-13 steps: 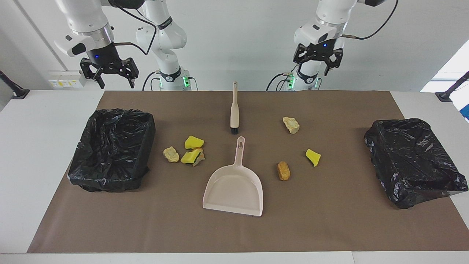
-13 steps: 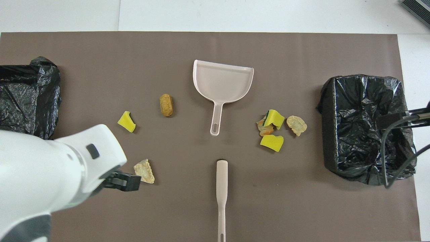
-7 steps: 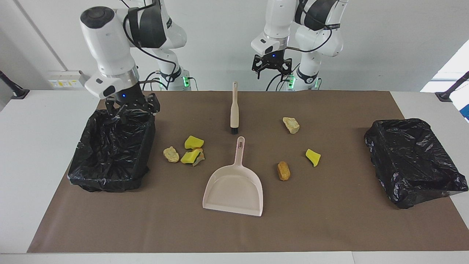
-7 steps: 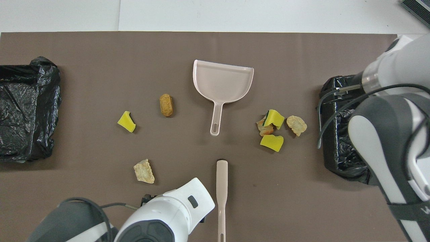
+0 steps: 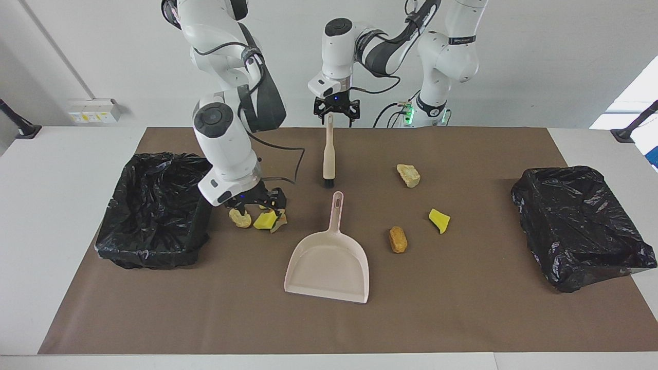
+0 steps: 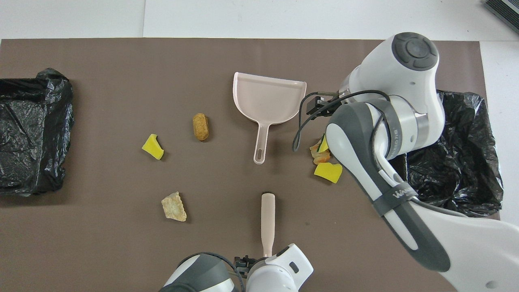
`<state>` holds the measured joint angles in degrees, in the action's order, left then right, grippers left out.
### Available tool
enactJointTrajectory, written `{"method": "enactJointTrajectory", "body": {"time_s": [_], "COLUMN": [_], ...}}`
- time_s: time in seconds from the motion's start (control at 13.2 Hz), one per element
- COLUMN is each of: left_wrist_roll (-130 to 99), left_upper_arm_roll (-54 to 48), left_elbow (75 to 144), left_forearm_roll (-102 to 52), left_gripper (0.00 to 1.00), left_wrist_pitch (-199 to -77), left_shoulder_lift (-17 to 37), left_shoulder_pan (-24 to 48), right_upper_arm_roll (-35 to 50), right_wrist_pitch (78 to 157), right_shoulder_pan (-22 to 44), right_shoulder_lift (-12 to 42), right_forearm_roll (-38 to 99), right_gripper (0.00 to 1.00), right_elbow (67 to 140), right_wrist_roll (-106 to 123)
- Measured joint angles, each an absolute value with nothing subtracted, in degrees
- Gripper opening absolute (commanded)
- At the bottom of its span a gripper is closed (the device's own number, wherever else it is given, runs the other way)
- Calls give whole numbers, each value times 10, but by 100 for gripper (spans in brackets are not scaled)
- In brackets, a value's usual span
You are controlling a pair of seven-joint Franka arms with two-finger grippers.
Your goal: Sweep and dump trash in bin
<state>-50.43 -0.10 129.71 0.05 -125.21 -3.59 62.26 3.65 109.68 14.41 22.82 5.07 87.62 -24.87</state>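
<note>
The pink dustpan [image 5: 329, 262] lies mid-mat, handle toward the robots. The brush [image 5: 329, 154] lies nearer the robots, bristles toward the dustpan. My left gripper [image 5: 336, 114] hangs open over the tip of the brush handle, one finger on each side of it. My right gripper [image 5: 257, 204] hangs open well above a trash cluster: a yellow sponge wedge [image 5: 264, 221] and a beige lump [image 5: 240, 218] beside the black-lined bin [image 5: 154, 210]. More trash lies toward the left arm's end: a beige lump [image 5: 408, 175], a yellow wedge [image 5: 439, 220] and an orange-brown piece [image 5: 398, 239]. In the overhead view the right arm hides part of the cluster.
A second black-lined bin [image 5: 581, 226] stands at the left arm's end of the brown mat [image 5: 462, 308]. The right arm's elbow and cable hang over the mat between the first bin and the brush.
The right gripper has swung from the bin's edge down over the trash cluster. The left gripper has moved across and lowered to hang above the brush handle's tip. Nothing on the mat has shifted.
</note>
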Motion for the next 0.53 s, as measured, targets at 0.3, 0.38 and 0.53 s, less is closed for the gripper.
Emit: {"method": "enactJointTrajectory", "body": {"time_s": [0.3, 0.38, 0.53], "left_wrist_roll": [-521, -523, -524], "left_upper_arm_roll": [0, 0, 0], "left_elbow": [1314, 1317, 1321], "left_forearm_roll": [1, 1, 1], "left_gripper": [98, 98, 91], "left_wrist_pitch": [-1272, -1276, -1278], "left_shoulder_lift": [-20, -20, -19], "left_shoulder_pan": [633, 633, 635], "right_upper_arm_roll": [36, 36, 38], "right_wrist_pitch": [1105, 1105, 1105], "right_shoulder_pan": [175, 175, 186], "right_shoulder_lift": [233, 233, 238], "right_forearm_roll": [97, 104, 109], "right_gripper": [100, 100, 100], "right_elbow": [871, 870, 870], "right_wrist_roll": [-300, -300, -303]}}
